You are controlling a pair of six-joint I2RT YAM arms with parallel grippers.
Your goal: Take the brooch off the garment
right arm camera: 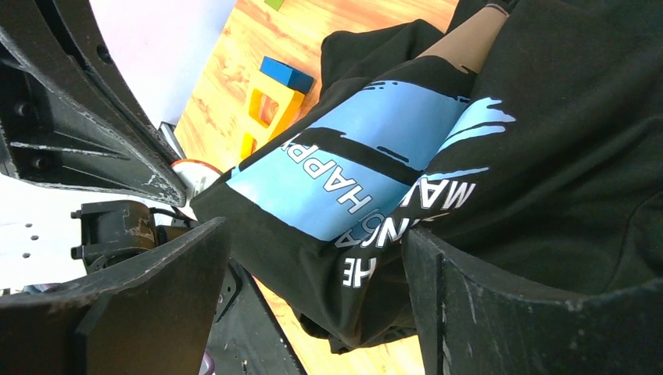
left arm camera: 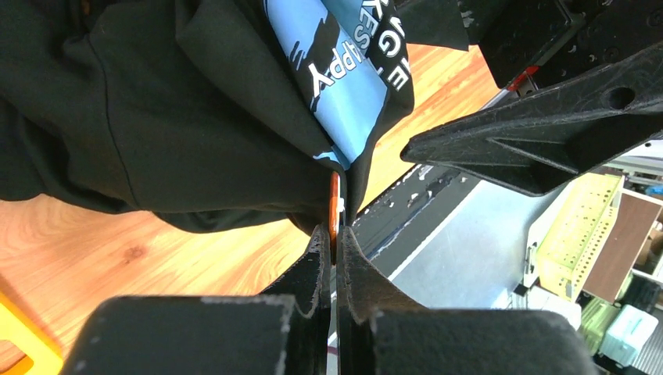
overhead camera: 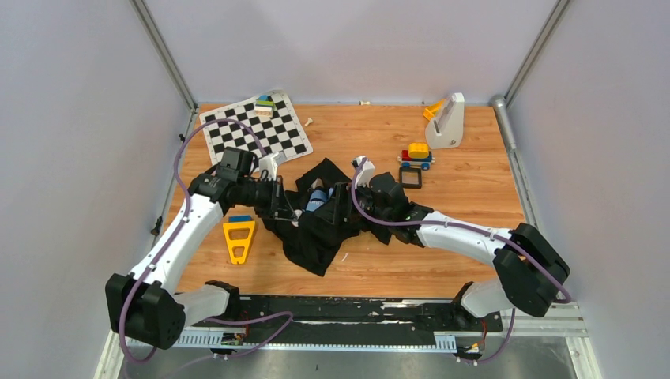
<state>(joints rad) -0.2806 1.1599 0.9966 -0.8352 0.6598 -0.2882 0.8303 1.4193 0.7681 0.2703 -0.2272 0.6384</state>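
Where the two arms meet over the brown wooden table (overhead camera: 474,237), a soft black T-shirt with a light-blue picture and white letters (overhead camera: 320,237) is bunched up between them. The left gripper (left arm camera: 331,234) is squeezed almost all the way closed. It pinches the small round coppery-brown brooch (left arm camera: 335,199) by its edge. The brooch is seen from the side, like a thin line. It sits right at the bottom fold of the T-shirt and touches the cloth. The right gripper (right arm camera: 314,230) has its fingers partly apart. A thick fold of the T-shirt fills the gap and touches both fingers, so it has hold of the cloth. A yellow plastic triangle (overhead camera: 239,239) lies just left of the T-shirt. A black-and-white checked mat (overhead camera: 254,130) lies behind the left arm. A small black square frame (overhead camera: 410,178) and a little red, blue and yellow toy car (overhead camera: 415,155) sit near the right arm.
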